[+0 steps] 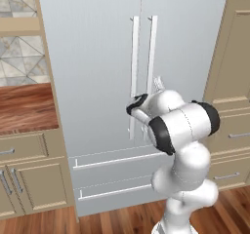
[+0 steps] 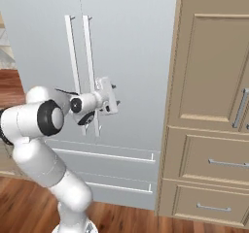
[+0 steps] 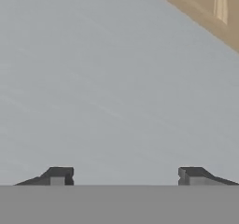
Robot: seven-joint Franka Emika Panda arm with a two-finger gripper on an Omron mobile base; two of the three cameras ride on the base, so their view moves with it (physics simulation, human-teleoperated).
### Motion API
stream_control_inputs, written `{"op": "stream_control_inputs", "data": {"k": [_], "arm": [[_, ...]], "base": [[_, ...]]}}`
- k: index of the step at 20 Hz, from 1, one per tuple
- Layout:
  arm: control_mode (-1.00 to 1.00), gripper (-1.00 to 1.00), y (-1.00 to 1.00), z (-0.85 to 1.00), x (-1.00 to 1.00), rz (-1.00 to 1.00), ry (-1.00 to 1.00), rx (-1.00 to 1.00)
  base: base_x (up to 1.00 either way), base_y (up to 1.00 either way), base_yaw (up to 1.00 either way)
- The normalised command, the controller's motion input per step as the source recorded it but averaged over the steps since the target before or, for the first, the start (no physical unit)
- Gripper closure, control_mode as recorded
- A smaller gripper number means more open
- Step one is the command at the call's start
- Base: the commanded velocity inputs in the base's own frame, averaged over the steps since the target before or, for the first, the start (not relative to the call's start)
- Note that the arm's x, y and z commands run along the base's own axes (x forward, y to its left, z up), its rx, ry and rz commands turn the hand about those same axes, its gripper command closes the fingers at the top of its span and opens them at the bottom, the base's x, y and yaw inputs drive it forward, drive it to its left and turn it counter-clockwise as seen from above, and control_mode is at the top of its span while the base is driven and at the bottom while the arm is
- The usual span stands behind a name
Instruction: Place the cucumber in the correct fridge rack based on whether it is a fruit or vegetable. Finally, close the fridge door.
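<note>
Even, soft rendered light, no glare or hard shadows; all views low-resolution and slightly blurred.

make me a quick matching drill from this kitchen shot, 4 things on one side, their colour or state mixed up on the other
Things:
1. fridge doors
2. gripper
3. wooden counter
4. tall cabinet

Descriptions:
A. open, nothing between the fingers
B. reddish brown, left of the fridge
C. beige, right of the fridge
D. grey, both shut

Pairs: 1-D, 2-A, 3-B, 4-C
</note>
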Motion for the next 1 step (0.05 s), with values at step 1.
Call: {"op": "stream_control_inputs", "data": {"k": [1], "arm": [[-1.0,-1.0,0.0,0.58,0.0,0.0,0.11,0.0]], "base": [[0.0,0.0,0.0]]}}
